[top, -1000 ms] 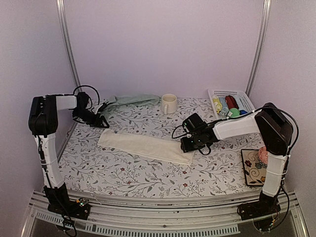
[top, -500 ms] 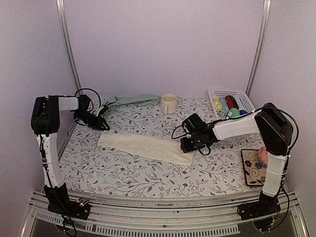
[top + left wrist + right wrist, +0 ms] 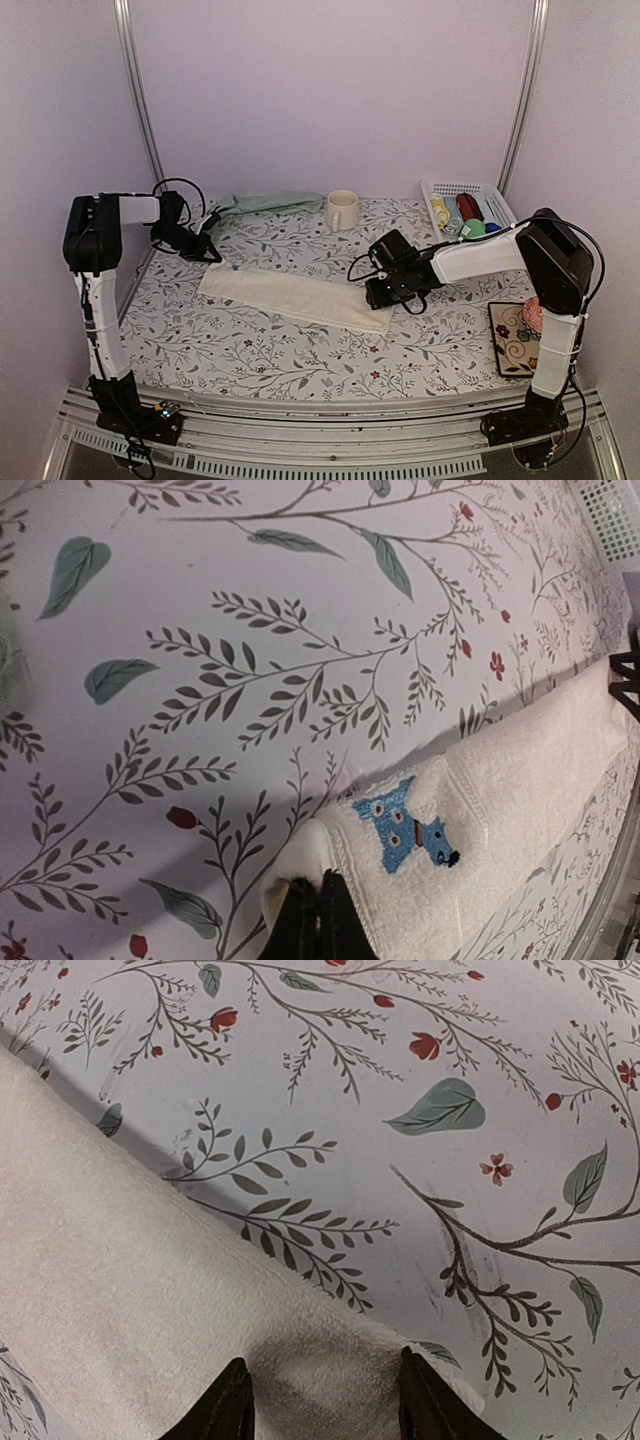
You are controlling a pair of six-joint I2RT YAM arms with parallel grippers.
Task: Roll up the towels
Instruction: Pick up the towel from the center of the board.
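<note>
**Item 1 — cream towel** (image 3: 295, 297). A long flat strip on the floral table (image 3: 300, 355), stretched from one gripper to the other. Soft terry, light and limp. It will likely sag and bunch if raised by a single point, and cling to the tablecloth rather than slide. Best held at a corner or along the hem of a short end, so that end can be turned over to start the roll.

- Left gripper (image 3: 320, 920): jaws closed together, pinching the hem at the towel's corner, which stands slightly raised off the table. The blue dog mark (image 3: 408, 837) lies just ahead of the fingertips, a little to one side.
- Right gripper (image 3: 325, 1405): fingers spread apart, nothing held. The towel's other end lies directly under and between the tips. Whether they touch the pile cannot be told.

**Item 2 — sage green towel** (image 3: 265, 203). Heaped and unrolled, beyond the left gripper and apart from it. The same soft handling is expected.

**Also present** — cream mug (image 3: 342, 210), upright, well beyond both grippers.
</note>
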